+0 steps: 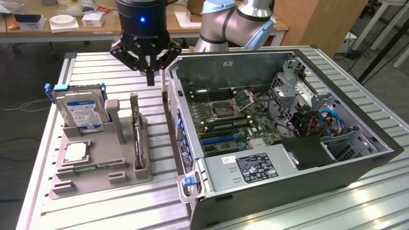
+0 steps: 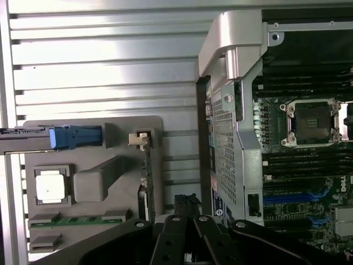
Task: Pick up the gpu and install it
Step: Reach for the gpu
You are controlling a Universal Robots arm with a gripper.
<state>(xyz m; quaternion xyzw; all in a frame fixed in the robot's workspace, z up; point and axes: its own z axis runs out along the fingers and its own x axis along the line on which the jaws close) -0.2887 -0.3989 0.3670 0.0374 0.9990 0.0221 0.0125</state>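
Note:
The gpu point(image 1: 136, 139) is a thin dark card with a silvery end bracket. It stands on edge in a slot of the grey holder point(image 1: 96, 179) on the exterior view's left. From the wrist camera the gpu point(image 2: 146, 179) appears edge-on, its bracket at the far end. My gripper point(image 1: 151, 81) hangs shut and holds nothing, above the table behind the holder and beside the case's corner. In the wrist view the gripper point(image 2: 186, 203) sits between the card and the open computer case point(image 2: 231, 127). Blue expansion slots point(image 1: 221, 140) lie on the motherboard.
The holder also carries an upright hard drive point(image 1: 80, 111) with blue clips, a square CPU chip point(image 1: 75, 152) and a memory stick point(image 1: 96, 166). The open case point(image 1: 357, 167) fills the exterior view's right, with a power supply point(image 1: 249, 167) and cables point(image 1: 319, 120). A cluttered bench stands behind.

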